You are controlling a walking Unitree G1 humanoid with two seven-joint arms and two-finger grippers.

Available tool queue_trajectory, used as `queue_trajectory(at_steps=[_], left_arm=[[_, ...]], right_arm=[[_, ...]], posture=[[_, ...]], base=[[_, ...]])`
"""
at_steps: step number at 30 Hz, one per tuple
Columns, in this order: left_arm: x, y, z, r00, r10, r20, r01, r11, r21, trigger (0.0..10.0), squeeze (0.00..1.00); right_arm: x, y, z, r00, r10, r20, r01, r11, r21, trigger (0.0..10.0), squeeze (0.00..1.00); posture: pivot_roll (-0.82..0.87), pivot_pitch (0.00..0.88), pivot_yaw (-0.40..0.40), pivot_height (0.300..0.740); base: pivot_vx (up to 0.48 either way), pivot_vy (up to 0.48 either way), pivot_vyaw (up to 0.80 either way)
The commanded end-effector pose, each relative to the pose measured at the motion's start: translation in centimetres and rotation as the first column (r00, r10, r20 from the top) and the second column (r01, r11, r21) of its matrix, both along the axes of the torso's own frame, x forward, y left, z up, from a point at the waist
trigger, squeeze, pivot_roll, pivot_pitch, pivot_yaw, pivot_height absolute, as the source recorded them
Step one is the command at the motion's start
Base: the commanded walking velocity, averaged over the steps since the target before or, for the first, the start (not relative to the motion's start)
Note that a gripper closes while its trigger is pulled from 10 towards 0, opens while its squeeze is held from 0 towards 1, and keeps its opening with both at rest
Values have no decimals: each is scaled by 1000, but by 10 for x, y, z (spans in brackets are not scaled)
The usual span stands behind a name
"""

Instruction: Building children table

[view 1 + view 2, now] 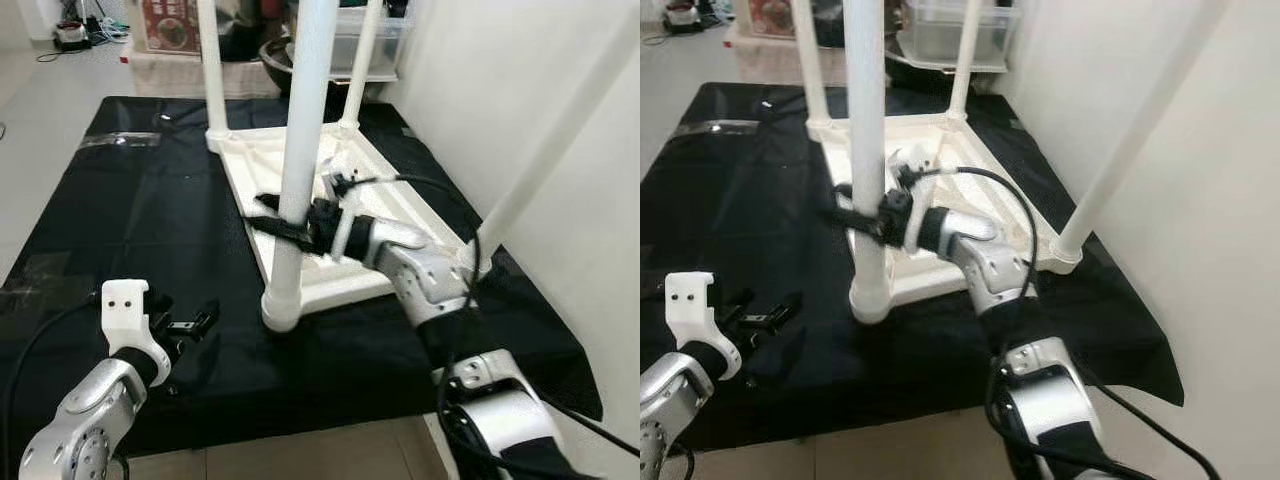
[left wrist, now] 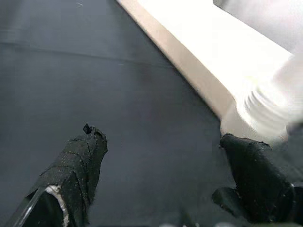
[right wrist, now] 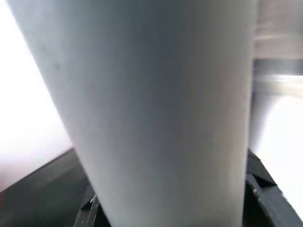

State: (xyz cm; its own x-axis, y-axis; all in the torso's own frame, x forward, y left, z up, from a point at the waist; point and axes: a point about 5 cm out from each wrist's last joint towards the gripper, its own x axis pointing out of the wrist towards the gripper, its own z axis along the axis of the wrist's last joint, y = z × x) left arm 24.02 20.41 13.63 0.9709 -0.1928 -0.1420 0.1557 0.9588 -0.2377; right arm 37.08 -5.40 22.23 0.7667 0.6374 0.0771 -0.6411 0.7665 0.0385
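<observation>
Before me on a black cloth (image 1: 150, 210) spread over a table lies the white tabletop (image 1: 300, 175), upside down, with four white legs standing up from its corners. Nearest me rises one leg (image 1: 300, 150), and my right fingers (image 1: 275, 215) are closed around it, one on each side, a little above where it meets the tabletop's near corner. Through my right wrist view that leg (image 3: 161, 109) is pressed close between the dark fingers (image 3: 258, 189). My right arm (image 1: 430, 280) reaches across the tabletop's near edge, a black cable looping over it. My left fingers (image 1: 190, 325) hang low over the cloth, spread wide and holding nothing, off to the left of the gripped leg's base and apart from it. From my left wrist view, the threaded foot of that leg (image 2: 265, 116) and the tabletop's edge (image 2: 189, 71) sit just beyond one finger (image 2: 255, 177), with bare cloth between the two fingers. Farther back, beyond the cloth, stands a clear bin (image 1: 370, 40) beside the wall.
</observation>
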Motion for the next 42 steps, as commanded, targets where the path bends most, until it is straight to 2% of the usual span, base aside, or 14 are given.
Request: queue_trajectory(at_steps=[1,8,9,12,13,15,20,21,30,31,33,35,37,42], left_arm=[[-3,0,-3,1000,-5,-19,5,1000,-13,10000,0],[-3,-2,-4,1000,-9,-26,9,1000,-8,10000,0],[-4,-1,-4,1000,-10,-29,10,1000,-7,10000,0],[-4,0,-4,999,-14,-31,14,1000,-13,10000,0],[-4,0,-4,999,-17,-32,16,1000,-15,10000,0],[-4,0,-4,999,-18,-31,17,1000,-17,10000,0],[-2,-2,-3,999,-21,-25,21,999,-30,10000,0],[-1,-2,-3,999,-22,-23,22,999,-34,10000,0],[2,-5,-2,999,-26,-21,25,999,-46,10000,0],[1,-5,-2,1000,-25,-19,24,999,-47,10000,0],[-1,-5,-3,1000,-24,-19,23,999,-49,10000,0],[-4,-3,-3,1000,-26,-17,25,998,-59,10000,0],[-5,-3,-3,999,-28,-16,27,998,-63,10000,0],[-5,-3,-3,999,-34,-15,33,997,-71,10000,0]], right_arm=[[10,-57,-22,868,-491,-74,485,870,-87,0,0],[-38,-54,-51,766,-641,-52,631,765,-133,0,0],[-46,-37,-55,808,-583,-89,573,812,-112,10000,0],[-45,-21,-48,873,-474,-115,472,880,-45,10000,0],[-40,-19,-37,892,-439,-108,445,895,43,10000,537],[-34,-18,-25,915,-396,-76,402,911,94,10000,1000],[-19,-13,15,993,-119,13,114,976,185,10000,663],[-17,-15,31,997,-29,66,14,975,223,10000,0],[-60,8,13,739,665,109,-661,747,-72,10000,0],[-59,15,3,756,641,129,-632,767,-112,3922,0],[-54,21,-3,801,583,136,-578,812,-80,0,0],[-18,18,-17,995,90,34,-90,996,-19,0,0],[-5,5,-22,990,-144,-7,143,989,-48,0,0],[-1,-62,-50,709,-678,-193,678,731,-77,0,0]], posture=[[144,0,-131,740],[164,0,-127,740],[157,0,-122,740],[153,0,-118,740],[145,0,-114,740],[146,0,-117,740],[146,0,-117,740],[139,0,-121,740],[166,0,-140,740],[170,0,-144,740],[177,0,-147,740],[175,0,-147,740],[174,0,-146,740],[160,0,-141,740]], base=[[0,0,0],[0,0,0],[0,0,0],[0,0,0],[0,0,0],[0,0,0],[0,0,0],[0,0,0],[0,0,0],[0,0,0],[0,0,0],[0,0,0],[0,0,0],[0,0,0]])
